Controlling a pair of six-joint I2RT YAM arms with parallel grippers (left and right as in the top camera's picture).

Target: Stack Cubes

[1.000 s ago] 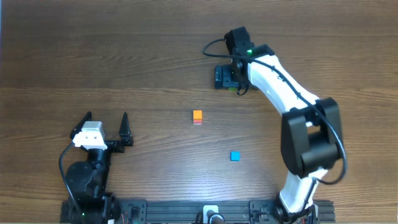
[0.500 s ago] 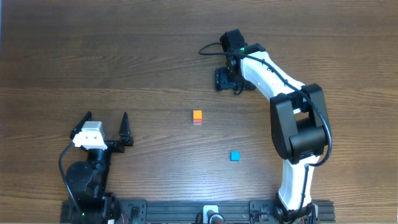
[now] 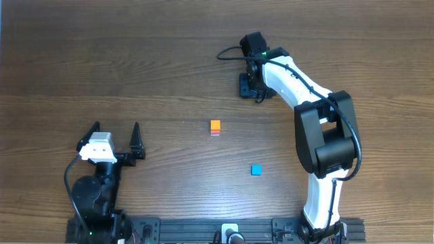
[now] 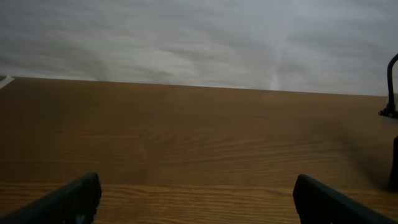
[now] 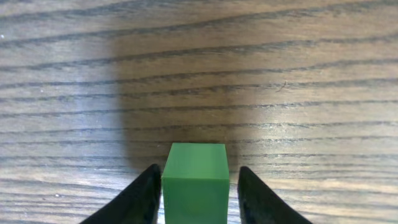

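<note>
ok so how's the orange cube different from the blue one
The orange cube sits on a pink cube; the blue cube lies straight on the table. The orange cube is farther from the arm bases than the blue cube. Both are small, alike in size.

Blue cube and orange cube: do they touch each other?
Apart. The top view shows the blue cube lying alone, with bare table plainly between it and the orange cube.

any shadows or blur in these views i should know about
Right wrist view: a dark shadow pools on the table around the green cube, and the grain is sharp. Left wrist view: soft, with the backdrop a grey haze. Top view: even light, no glare.
</note>
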